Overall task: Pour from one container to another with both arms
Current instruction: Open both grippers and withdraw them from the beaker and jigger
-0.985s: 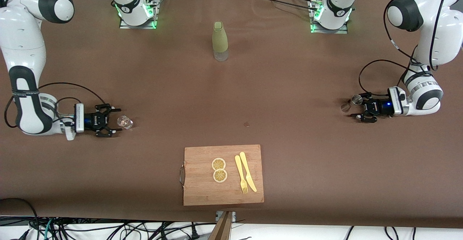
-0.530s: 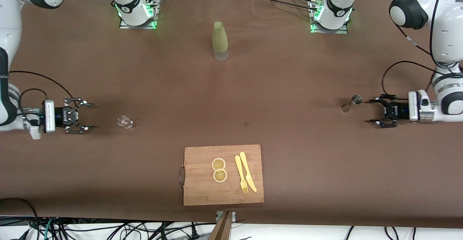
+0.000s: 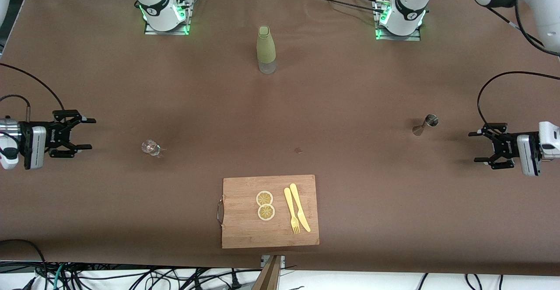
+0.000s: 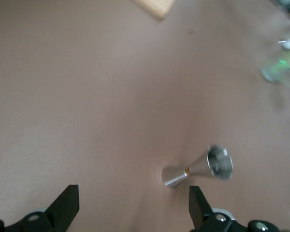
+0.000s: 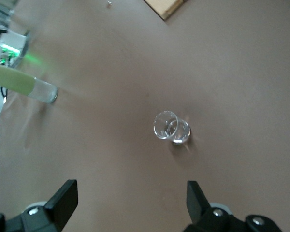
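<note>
Glass cup [image 3: 151,147] stands upright on the desk [image 3: 350,97] toward the right arm's end, clear and small, with nothing gripping it. Just out from it, the right tool [image 3: 78,134] is raised well above that end of the desk, its fingers spread wide on nothing; the right wrist view shows the cup [image 5: 171,127] well apart from the fingertips [image 5: 63,197]. Midway along the desk stand a green bottle [image 3: 266,49], farther from the front camera, and a wooden cutting board [image 3: 270,211] nearer it, carrying lemon slices [image 3: 265,205] and a yellow fork and knife [image 3: 296,209]. Toward the left arm's end stands a steel jigger [image 3: 425,124], also free. The left tool [image 3: 486,147] is wide open and holds nothing, apart from the jigger [image 4: 198,167]. Both vessels standing free with both tools clear of them fits either a stage ahead of the grasping or one where the pour is done and the vessels are set down; whether either holds liquid cannot be told.
</note>
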Controlling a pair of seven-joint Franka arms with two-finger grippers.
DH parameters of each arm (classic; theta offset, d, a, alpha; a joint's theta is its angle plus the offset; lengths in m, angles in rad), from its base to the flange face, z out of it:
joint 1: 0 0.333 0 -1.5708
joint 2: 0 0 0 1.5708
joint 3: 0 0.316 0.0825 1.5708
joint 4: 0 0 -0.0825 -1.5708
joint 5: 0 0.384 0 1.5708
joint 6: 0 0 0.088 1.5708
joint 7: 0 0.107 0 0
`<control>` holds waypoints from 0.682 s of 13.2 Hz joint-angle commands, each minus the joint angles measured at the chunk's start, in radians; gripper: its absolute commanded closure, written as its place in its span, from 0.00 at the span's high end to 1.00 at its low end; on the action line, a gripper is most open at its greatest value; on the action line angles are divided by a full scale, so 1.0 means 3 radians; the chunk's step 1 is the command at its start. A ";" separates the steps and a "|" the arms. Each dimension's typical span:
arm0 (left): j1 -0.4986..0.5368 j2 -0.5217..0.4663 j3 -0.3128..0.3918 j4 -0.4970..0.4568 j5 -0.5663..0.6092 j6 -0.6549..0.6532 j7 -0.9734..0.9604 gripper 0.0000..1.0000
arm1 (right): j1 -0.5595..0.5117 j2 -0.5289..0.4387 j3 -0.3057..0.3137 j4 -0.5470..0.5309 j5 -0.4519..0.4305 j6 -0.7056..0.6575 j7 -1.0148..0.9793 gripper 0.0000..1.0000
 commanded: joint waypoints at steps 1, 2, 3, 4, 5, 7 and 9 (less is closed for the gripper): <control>-0.0130 -0.0501 -0.0308 -0.0068 0.0613 0.0124 -0.1422 1.00 | 0.0210 -0.0406 -0.0001 -0.0089 -0.0408 -0.0081 0.0754 1.00; -0.0176 -0.0669 -0.0472 -0.0063 0.0899 0.0154 -0.1949 1.00 | 0.0252 -0.0457 -0.0006 -0.0084 -0.0510 -0.0097 0.0883 1.00; -0.0217 -0.0818 -0.0641 -0.0043 0.1180 0.0164 -0.2491 1.00 | 0.0293 -0.0579 -0.0017 -0.0120 -0.0592 -0.0097 0.1041 1.00; -0.0243 -0.0946 -0.0804 0.0003 0.1466 0.0154 -0.2983 1.00 | 0.0420 -0.0732 -0.0037 -0.0191 -0.0791 -0.0097 0.1336 1.00; -0.0248 -0.1109 -0.0968 0.0004 0.1737 0.0139 -0.3357 1.00 | 0.0522 -0.0876 -0.0037 -0.0227 -0.1046 -0.0097 0.1714 1.00; -0.0248 -0.1360 -0.1133 0.0009 0.2223 0.0093 -0.3652 1.00 | 0.0671 -0.1238 -0.0037 -0.0517 -0.1293 -0.0062 0.2399 1.00; -0.0243 -0.1565 -0.1133 0.0019 0.2359 0.0093 -0.3652 1.00 | 0.0819 -0.1469 -0.0037 -0.0697 -0.1675 -0.0097 0.2993 1.00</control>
